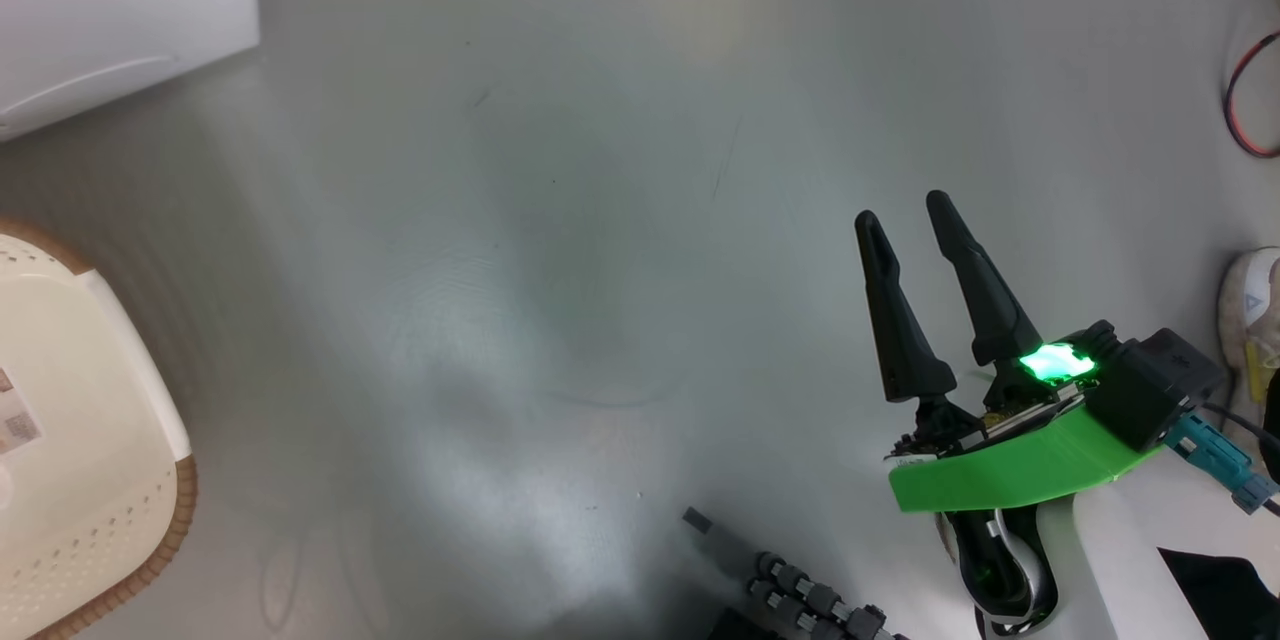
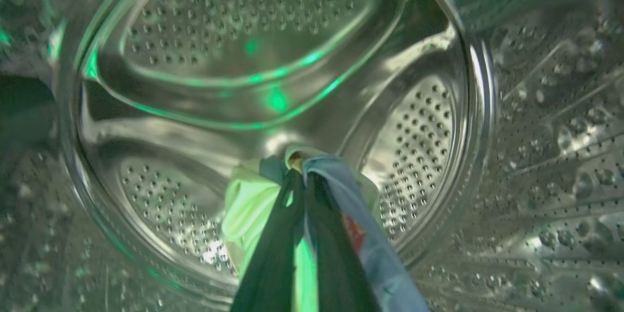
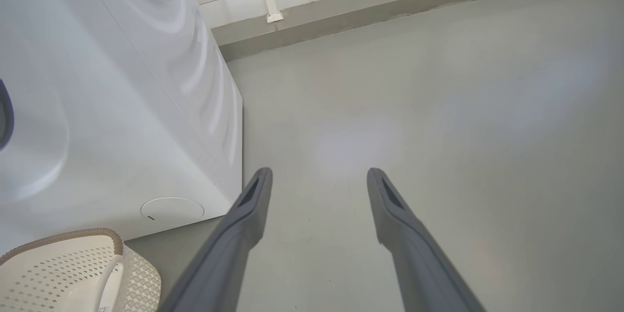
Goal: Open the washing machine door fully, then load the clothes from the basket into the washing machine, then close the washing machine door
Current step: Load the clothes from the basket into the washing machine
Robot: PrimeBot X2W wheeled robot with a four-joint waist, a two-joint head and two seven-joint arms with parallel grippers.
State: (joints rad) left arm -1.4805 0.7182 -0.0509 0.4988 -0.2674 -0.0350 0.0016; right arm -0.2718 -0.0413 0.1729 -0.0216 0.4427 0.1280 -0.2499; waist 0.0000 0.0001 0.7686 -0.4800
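Left gripper [image 2: 303, 175] is clamped tight on the clothes [image 2: 375, 258], and it's right inside the washing machine [image 3: 122, 107], fingertips aimed at the middle of the drum [image 2: 273, 83] back wall! Light blue fabric hangs off one finger, a cream piece off the other. Limp, featherweight stuff, draping wherever it likes. A pinch on the bunched fold looks the right hold; loose ends could cling to a finger on release, I'd say. Right gripper [image 1: 904, 210] hangs spread wide, holding nothing, over the floor [image 1: 560, 220]. Basket [image 1: 90, 480] stands on it near the machine's lower front corner.
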